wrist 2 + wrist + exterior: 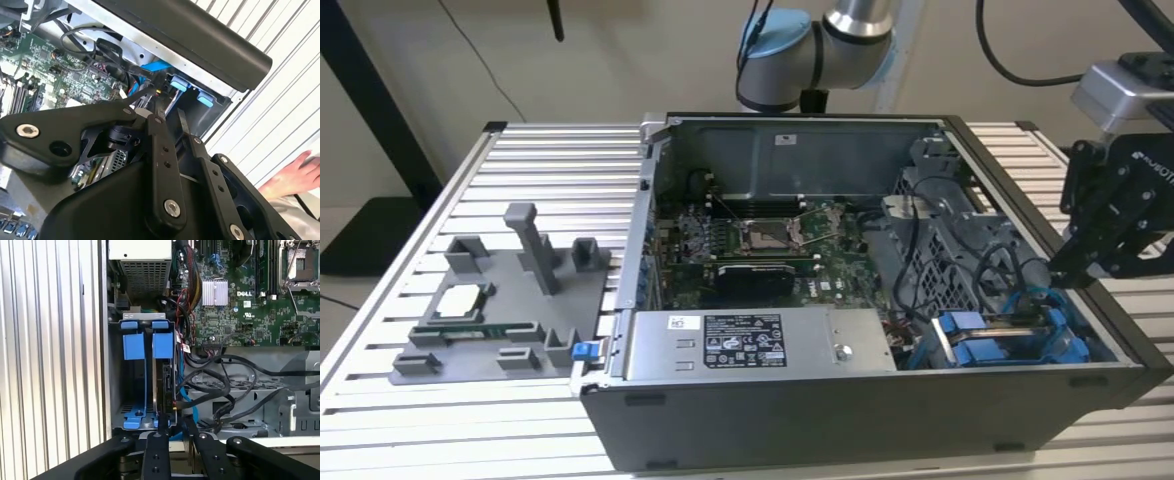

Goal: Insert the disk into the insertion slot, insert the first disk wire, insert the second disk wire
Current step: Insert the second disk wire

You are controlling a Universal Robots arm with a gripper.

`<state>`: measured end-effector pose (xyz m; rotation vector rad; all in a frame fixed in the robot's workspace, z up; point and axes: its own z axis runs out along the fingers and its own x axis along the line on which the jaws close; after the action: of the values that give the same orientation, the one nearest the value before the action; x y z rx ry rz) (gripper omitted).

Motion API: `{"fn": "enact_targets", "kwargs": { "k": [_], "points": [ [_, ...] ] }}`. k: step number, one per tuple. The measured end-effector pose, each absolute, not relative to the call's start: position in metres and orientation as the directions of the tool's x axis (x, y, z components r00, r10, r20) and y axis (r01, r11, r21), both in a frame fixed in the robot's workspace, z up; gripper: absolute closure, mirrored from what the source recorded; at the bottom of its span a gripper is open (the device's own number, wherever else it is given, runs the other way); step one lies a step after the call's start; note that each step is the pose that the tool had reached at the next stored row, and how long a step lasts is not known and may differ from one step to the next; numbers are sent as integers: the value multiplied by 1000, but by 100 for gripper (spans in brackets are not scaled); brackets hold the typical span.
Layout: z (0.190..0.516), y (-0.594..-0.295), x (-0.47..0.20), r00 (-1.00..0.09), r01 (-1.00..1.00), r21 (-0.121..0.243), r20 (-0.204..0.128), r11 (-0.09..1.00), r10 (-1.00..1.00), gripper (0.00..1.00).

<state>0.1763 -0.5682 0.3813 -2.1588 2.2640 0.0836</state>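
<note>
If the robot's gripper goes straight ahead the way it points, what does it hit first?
Probably the near end of the disk, right ahead of the gripper, though depth is hard to judge.

Black cables [220, 385] crowd beside the disk [165, 385]; the case wall [103, 340] bounds the drive cage [144, 316]

— What sort of place is this?
— A robotics lab or test workshop. A slatted aluminium bench [547, 150] carries an opened computer case [854, 410], with a grey parts fixture [507, 300] at its nine o'clock in the exterior view.
— Anything more?
— A robot arm [821, 45] rises at the case's twelve o'clock, and a black cable [987, 35] hangs before the plain wall.
</note>
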Motion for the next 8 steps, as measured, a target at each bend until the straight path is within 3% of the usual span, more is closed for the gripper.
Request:
{"fn": "enact_targets", "kwargs": {
  "k": [8],
  "points": [
    [381,-566,180,-48,-998,30,-46,46,-998,0]
  ]
}}
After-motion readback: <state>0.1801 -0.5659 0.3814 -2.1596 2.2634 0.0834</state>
